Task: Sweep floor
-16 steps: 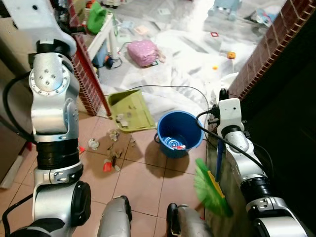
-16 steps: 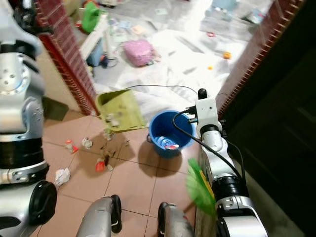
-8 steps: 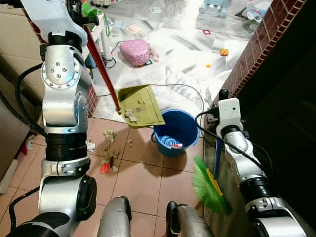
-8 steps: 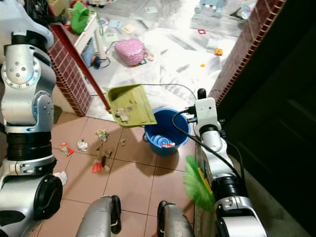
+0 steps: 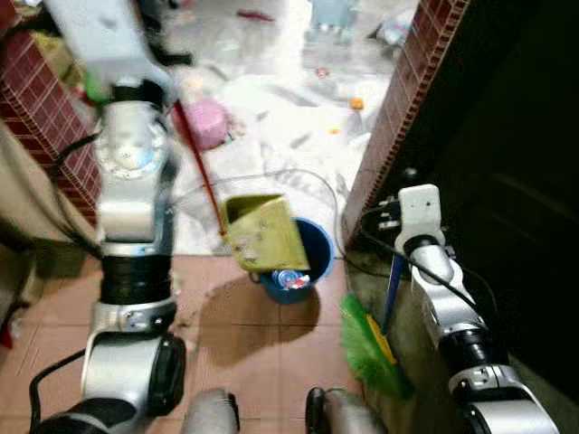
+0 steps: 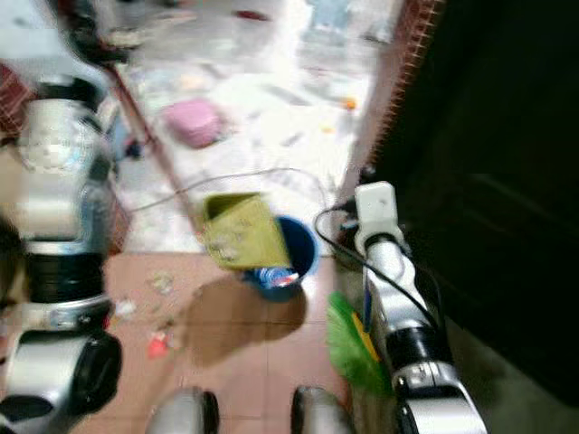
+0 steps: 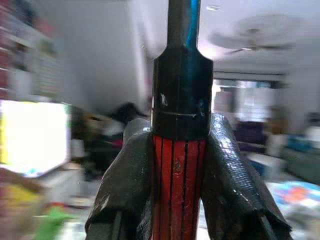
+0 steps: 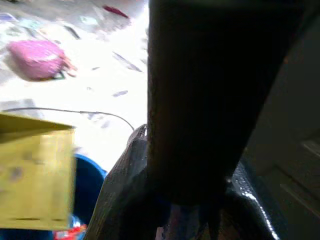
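A yellow-green dustpan (image 5: pixel 260 235) hangs tilted over the blue bucket (image 5: pixel 316 250), its lip above the rim. Its red handle (image 5: pixel 200 172) runs up to my raised left arm. In the left wrist view my left gripper (image 7: pixel 180 155) is shut on that red and black handle. Some litter (image 5: pixel 288 278) lies in the bucket. My right gripper (image 8: pixel 186 200) is shut on the dark broom handle (image 8: pixel 200 100). The broom's blue shaft (image 5: pixel 390 291) and green bristles (image 5: pixel 369 348) hang beside my right arm, right of the bucket.
A brick pillar (image 5: pixel 391 108) and a dark doorway stand close on the right. Scraps of litter (image 6: pixel 159 344) lie on the tiles at left. Beyond are a black cable (image 5: pixel 271 173), a pink bag (image 5: pixel 207 119) and toys on a white marble floor. Another brick wall (image 5: pixel 36 99) stands at left.
The camera has swung and the picture is blurred. The dustpan has moved from beside the bucket to over it and tipped downward. The broom stays at my right side.
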`<state>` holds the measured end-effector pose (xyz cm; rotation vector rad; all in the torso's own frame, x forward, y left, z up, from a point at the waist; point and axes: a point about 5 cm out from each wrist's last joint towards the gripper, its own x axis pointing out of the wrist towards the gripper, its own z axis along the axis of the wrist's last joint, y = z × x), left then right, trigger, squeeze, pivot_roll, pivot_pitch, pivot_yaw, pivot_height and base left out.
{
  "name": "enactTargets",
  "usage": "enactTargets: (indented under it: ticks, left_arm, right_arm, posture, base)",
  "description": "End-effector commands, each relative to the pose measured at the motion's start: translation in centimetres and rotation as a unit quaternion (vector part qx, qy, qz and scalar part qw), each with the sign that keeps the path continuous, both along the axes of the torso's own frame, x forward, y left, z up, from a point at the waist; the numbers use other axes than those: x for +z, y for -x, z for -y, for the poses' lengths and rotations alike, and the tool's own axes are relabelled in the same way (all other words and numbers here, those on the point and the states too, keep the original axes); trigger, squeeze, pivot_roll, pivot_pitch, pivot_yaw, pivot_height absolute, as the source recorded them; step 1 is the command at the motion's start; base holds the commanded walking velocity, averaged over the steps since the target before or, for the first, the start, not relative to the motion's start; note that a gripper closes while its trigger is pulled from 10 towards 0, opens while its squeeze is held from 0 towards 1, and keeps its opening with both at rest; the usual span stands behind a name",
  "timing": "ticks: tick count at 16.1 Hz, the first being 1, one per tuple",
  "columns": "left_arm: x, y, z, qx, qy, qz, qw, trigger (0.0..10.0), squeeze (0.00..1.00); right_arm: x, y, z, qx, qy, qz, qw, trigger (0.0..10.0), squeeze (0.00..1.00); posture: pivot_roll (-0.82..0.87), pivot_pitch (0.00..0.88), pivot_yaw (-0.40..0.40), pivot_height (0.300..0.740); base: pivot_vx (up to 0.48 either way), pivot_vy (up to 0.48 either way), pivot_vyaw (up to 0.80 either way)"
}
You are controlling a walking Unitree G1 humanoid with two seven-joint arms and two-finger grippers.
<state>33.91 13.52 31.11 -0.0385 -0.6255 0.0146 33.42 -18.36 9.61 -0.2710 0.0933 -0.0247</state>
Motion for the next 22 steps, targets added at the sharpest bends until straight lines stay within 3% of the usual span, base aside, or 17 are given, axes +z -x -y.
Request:
enactTargets:
  ticks: [1, 9, 15, 22]
  left_arm:
    - [2.1, 0.9, -0.9, 0.013, 0.003, 0.056, 0.998, 10.0, 0.0]
    - [2.2, 1.0, -1.2, 0.025, -0.002, 0.059, 0.998, 10.0, 0.0]
    - [1.6, 0.9, -0.9, 0.026, -0.038, 0.056, 0.997, 10.0, 0.0]
    - [-0.9, 1.2, 2.6, -0.024, -0.13, 0.071, 0.989, 10.0, 0.0]
  right_arm:
    - [-1.0, 0.3, 0.1, -0.001, 0.019, -0.028, 0.999, 10.0, 0.0]
    - [-1.3, 0.5, 0.4, 0.0, 0.02, -0.036, 0.999, 10.0, 0.0]
    - [-1.4, 0.4, 0.5, 0.003, 0.02, -0.04, 0.999, 10.0, 0.0]
    - [-1.0, 0.3, 0.3, 0.004, 0.014, -0.031, 0.999, 10.0, 0.0]
  posture:
    - [0.0, 0.109, -0.019, 0.74]
    - [0.0, 0.112, -0.022, 0.74]
    - [0.0, 0.109, -0.026, 0.74]
    - [-0.01, 0.118, -0.02, 0.74]
  base:
    - [0.364, 0.0, 0.0]
    - [0.086, 0.0, 0.0]
    - [0.0, 0.0, 0.0]
    - [0.0, 0.0, 0.0]
